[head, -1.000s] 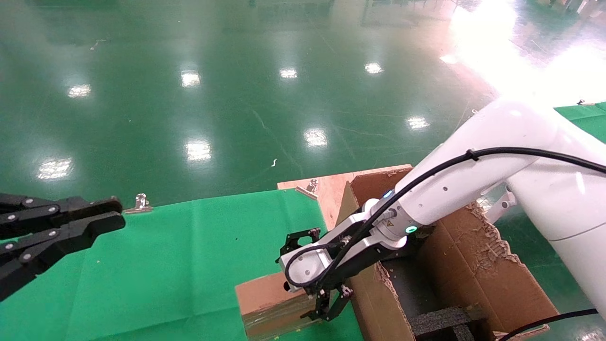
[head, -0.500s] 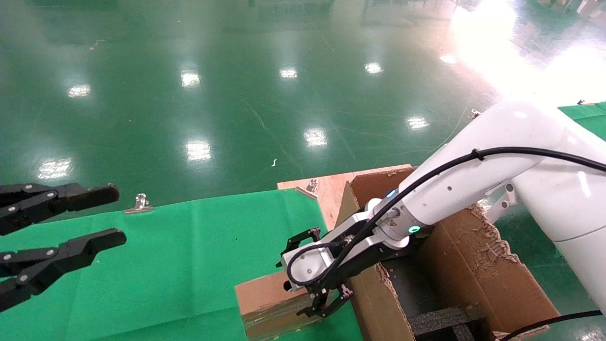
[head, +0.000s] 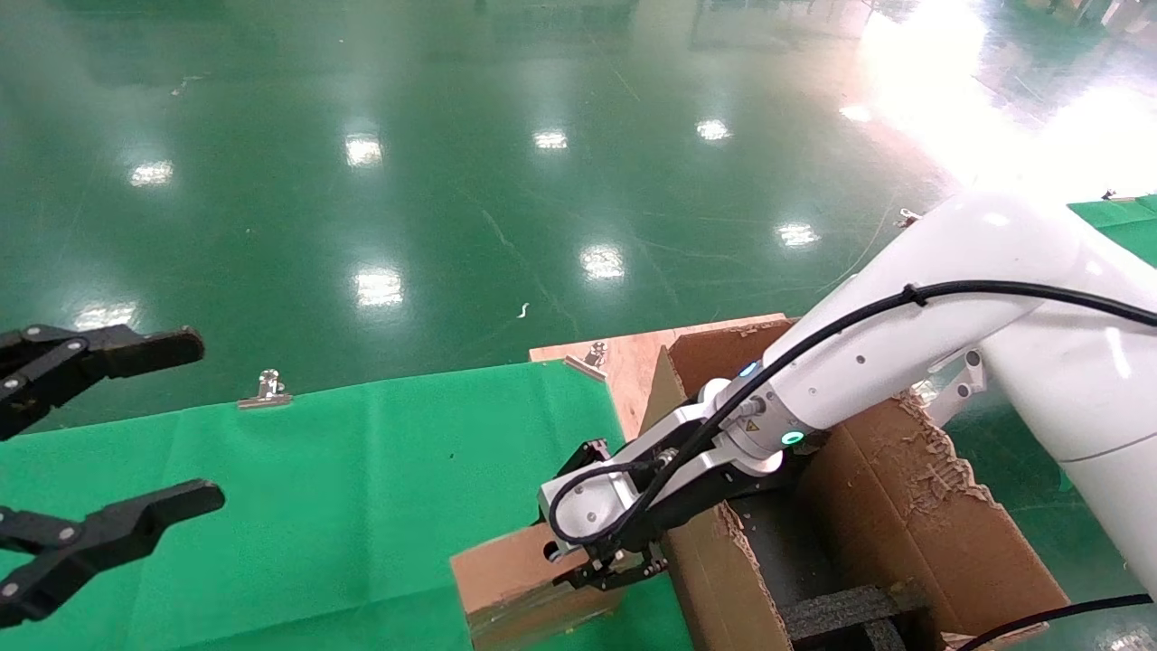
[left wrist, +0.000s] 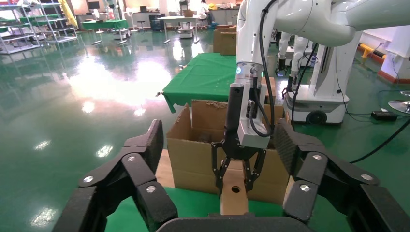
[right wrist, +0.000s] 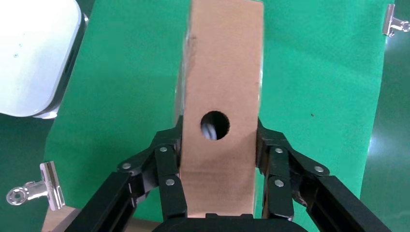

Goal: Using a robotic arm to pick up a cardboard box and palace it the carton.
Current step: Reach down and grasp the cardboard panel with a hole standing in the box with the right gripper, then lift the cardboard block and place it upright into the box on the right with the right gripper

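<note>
The small brown cardboard box [head: 506, 579] with a round hole stands on the green cloth, close against the large carton [head: 904, 515]. The white robotic arm [head: 904, 344] reaches down over the carton's left wall. Its right gripper [head: 592, 561] is closing on the box's two sides. In the right wrist view the black fingers [right wrist: 167, 169] close in on both sides of the box [right wrist: 222, 87] just below the hole. The left wrist view shows the same gripper closing on the box [left wrist: 234, 198], in front of the carton [left wrist: 193, 154]. My left gripper [head: 199, 420] is wide open and empty at the far left.
Green cloth [head: 362, 488] covers the table, held by binder clips [head: 268, 387] [head: 595, 353] at its far edge. A bare wooden board [head: 633, 353] shows beside the carton. Black foam inserts [head: 841, 606] lie inside the carton. Shiny green floor lies beyond.
The left gripper went from shut to wide open. The right gripper's fingers closed in on the small box's sides, and the box shifted slightly.
</note>
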